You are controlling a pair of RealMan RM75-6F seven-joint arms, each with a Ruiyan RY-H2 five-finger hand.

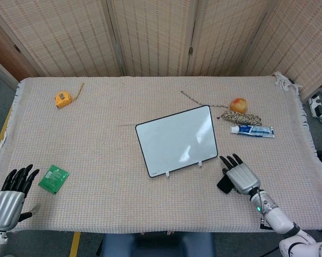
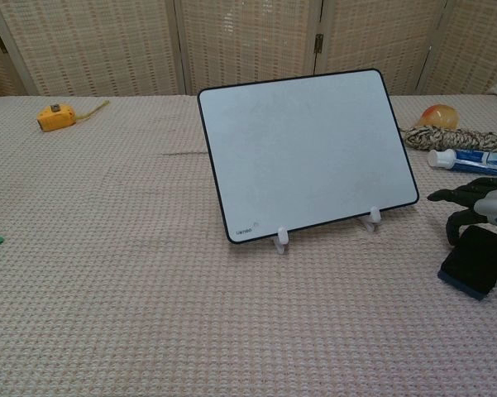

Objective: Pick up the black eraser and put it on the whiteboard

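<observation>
The black eraser point(image 1: 222, 185) point(image 2: 475, 260) lies on the cloth right of the whiteboard, with one edge tipped up slightly. My right hand point(image 1: 239, 177) point(image 2: 482, 204) rests over it, fingers stretched forward and apart, and its index finger sits at the eraser's left edge. No closed grip shows. The whiteboard point(image 1: 177, 140) point(image 2: 306, 153) stands tilted on small white feet at the table's middle. My left hand point(image 1: 10, 199) hovers at the near left corner, fingers spread and holding nothing; the chest view does not show it.
A toothpaste tube point(image 1: 252, 130) point(image 2: 467, 159), a coil of rope point(image 1: 241, 118) and an orange fruit point(image 1: 238, 104) lie behind my right hand. A green card point(image 1: 53, 179) sits near my left hand. A yellow tape measure point(image 1: 63, 99) is at the far left.
</observation>
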